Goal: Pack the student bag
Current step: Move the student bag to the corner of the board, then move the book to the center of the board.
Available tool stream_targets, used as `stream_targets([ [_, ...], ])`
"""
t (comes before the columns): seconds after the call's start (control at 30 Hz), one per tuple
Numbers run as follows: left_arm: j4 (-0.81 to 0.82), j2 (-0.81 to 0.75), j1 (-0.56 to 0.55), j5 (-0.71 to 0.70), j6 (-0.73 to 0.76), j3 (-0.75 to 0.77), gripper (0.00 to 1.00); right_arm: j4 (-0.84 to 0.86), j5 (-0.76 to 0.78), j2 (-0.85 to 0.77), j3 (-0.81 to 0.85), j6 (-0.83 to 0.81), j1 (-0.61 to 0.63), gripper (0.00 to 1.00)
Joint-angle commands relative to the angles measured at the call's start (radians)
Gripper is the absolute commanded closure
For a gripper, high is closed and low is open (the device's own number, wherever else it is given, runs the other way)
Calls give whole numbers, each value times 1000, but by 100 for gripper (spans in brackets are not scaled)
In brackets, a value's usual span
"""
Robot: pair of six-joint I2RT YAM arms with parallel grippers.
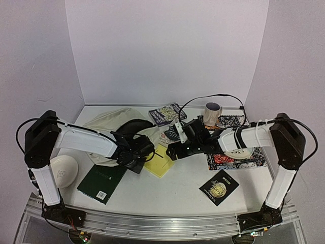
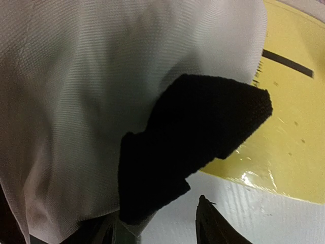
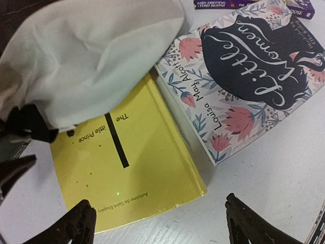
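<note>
Right gripper (image 3: 158,203) hangs wide open over the yellow book (image 3: 137,173), we can't tell if the left gripper (image 1: 137,155) is closed, and the student bag (image 1: 109,124), left of centre, drapes that book, so we risk pinching fabric.

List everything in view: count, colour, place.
student bag: 1, cream, far left
yellow book: 1, yellow, centre
Little Women book: 1, floral, beside yellow book
green book: 1, dark green, near left
black book: 1, black, near right
patterned book: 1, blue-purple, far centre
mug: 1, pale, far right
cloth mat: 1, red-blue, right
domed object: 1, white, left edge
left gripper: 1, black, at bag, grip unclear
right gripper: 1, black, open over yellow book
</note>
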Motion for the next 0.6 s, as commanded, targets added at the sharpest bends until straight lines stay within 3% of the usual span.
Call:
stream_targets([
  [0.0, 18, -48, 80, -103, 52, 4, 46, -38, -42, 84, 99, -50, -7, 16],
  [0.37, 115, -52, 108, 0, 53, 3, 37, -91, -69, 268, 222, -55, -6, 24],
  [0.57, 151, -39, 135, 34, 40, 15, 33, -188, -41, 279, 156, -4, 22, 25],
])
